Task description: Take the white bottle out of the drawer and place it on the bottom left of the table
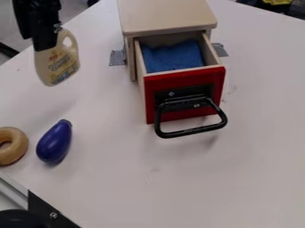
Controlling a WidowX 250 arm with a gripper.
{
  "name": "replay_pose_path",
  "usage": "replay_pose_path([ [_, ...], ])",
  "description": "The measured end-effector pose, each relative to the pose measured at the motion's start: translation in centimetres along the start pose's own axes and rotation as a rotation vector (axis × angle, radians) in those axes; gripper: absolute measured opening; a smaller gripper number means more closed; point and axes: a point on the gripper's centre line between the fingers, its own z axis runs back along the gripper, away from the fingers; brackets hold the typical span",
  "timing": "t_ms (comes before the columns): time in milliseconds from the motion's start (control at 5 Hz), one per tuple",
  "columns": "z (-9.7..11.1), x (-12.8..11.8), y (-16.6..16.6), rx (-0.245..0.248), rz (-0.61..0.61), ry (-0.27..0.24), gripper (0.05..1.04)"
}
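Pincer found closed upon the white bottle, left of the drawer. Bottle hangs just beneath it, long axis near upright (base slightly askew), apparently above the worktop, though clearance is hard to judge.

So there's a wide open stretch of white tabletop in front of the drawer, easy for a hand to pass through. Only real snag there is the black handle poking out from the red drawer front. Over on the left, the purple eggplant-looking thing and the doughnut have just a narrow gap between them.
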Motion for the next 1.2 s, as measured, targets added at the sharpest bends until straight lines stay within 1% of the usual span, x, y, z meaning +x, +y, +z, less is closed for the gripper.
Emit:
replay_pose_path([
  [200, -2.3, -0.9, 0.7, -0.016, 0.014, 0.052, 0.489],
  [400, -4.1, -1.0, 1.2, -0.037, 0.024, 0.085, 0.489],
  [800, -6.9, -1.1, 1.3, -0.074, 0.021, 0.131, 0.489],
  [1000, -7.8, -1.1, 1.4, -0.072, 0.021, 0.131, 0.540],
  [1200, -8.1, -1.2, 1.4, -0.074, 0.030, 0.140, 0.841],
])
